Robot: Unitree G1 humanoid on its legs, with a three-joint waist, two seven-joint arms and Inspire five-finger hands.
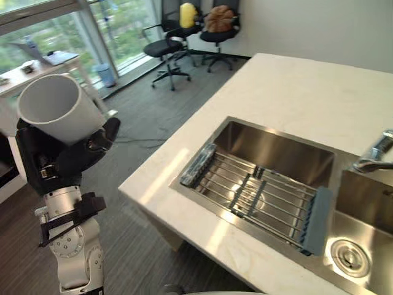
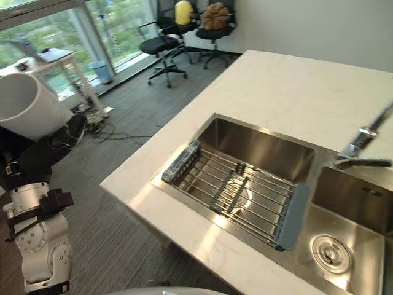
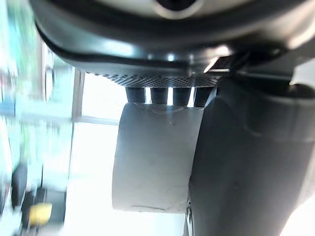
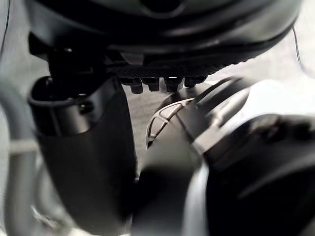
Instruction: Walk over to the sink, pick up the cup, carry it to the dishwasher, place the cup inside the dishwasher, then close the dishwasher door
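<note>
Bench (image 1: 295, 92) and sink (image 1: 282, 150) off to the right; left robot hand (image 1: 61, 157) curled round cup (image 1: 58, 107), so pickup's done, dishwasher part left.

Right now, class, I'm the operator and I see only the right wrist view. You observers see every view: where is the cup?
Observer: The left robot hand grips the cup over the floor, beside the counter.
Operator: Is it upright?
Observer: No, it is tilted, with its open mouth facing up.
Operator: Anything in the sink?
Observer: A rack lies across one basin of the sink.
</note>
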